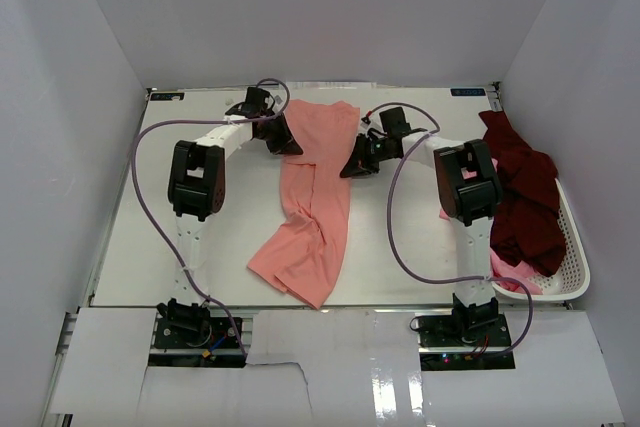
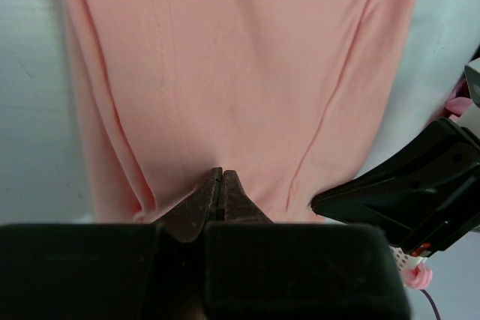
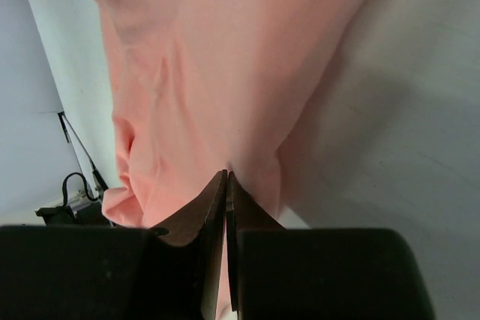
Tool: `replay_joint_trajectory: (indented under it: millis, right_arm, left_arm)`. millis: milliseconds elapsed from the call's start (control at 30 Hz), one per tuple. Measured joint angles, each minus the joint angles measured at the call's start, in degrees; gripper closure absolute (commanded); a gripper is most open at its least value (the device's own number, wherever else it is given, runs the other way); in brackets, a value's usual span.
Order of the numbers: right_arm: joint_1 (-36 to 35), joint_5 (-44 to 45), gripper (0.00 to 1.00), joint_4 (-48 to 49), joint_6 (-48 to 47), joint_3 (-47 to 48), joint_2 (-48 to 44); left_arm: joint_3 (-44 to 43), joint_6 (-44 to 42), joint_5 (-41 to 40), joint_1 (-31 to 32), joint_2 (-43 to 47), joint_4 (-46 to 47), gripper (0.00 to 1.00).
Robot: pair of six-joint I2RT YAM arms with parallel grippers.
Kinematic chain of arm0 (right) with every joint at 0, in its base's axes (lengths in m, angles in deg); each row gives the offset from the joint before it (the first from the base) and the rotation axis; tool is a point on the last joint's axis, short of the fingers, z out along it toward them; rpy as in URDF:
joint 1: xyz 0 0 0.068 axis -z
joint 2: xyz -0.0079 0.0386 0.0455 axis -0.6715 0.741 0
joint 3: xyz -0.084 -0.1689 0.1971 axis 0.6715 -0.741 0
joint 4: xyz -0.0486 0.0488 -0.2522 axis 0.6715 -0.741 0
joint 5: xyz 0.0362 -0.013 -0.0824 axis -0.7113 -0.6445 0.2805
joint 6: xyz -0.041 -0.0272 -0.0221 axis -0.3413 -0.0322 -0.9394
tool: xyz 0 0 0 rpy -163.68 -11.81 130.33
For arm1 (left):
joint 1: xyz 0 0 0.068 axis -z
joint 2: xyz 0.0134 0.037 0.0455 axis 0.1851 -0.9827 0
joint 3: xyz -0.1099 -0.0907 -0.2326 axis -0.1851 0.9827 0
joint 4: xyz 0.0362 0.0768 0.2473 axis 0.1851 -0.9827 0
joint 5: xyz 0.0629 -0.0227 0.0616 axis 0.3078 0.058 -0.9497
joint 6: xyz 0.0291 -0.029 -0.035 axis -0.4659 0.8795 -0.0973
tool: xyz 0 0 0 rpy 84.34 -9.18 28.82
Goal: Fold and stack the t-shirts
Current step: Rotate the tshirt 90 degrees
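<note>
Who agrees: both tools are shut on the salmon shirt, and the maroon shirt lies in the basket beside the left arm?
Wrong arm: the top view shows the maroon shirt in the basket beside the right arm. The salmon shirt part holds.

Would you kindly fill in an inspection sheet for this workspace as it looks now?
Surface: white table, flat.
Job's things: salmon t-shirt lying lengthwise mid-table; maroon t-shirt heaped in white basket at right, over lighter pink cloth.
Clutter: nothing seen.
Grippers: left pincer and right pincer each shut on the salmon t-shirt's far end.
Cables: purple cables loop beside both arms.
Surroundings: white walls on three sides.
</note>
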Motion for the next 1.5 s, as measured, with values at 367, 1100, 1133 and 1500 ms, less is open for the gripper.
replay_joint_trajectory:
  millis: [367, 1100, 1133, 1500]
  right_arm:
    - [0.28, 1.7, 0.92, -3.5, -1.03, 5.6, 4.31]
    - [5.35, 1.03, 0.89, -13.09, -2.54, 28.52, 16.9]
    - [5.35, 0.9, 0.89, -12.81, -2.56, 28.2, 16.74]
    - [4.42, 1.66, 0.6, -12.41, -4.37, 16.57, 7.67]
  left_arm:
    - [-7.58, 0.26, -0.24, -0.74, -6.64, -0.15, 0.92]
    - [-15.96, 3.87, 0.79, -2.91, -12.5, 1.73, 0.91]
    - [-15.96, 3.87, 0.9, -2.95, -12.5, 1.73, 0.91]
    - [-22.58, 3.02, 0.55, -4.2, -12.5, -0.66, 0.87]
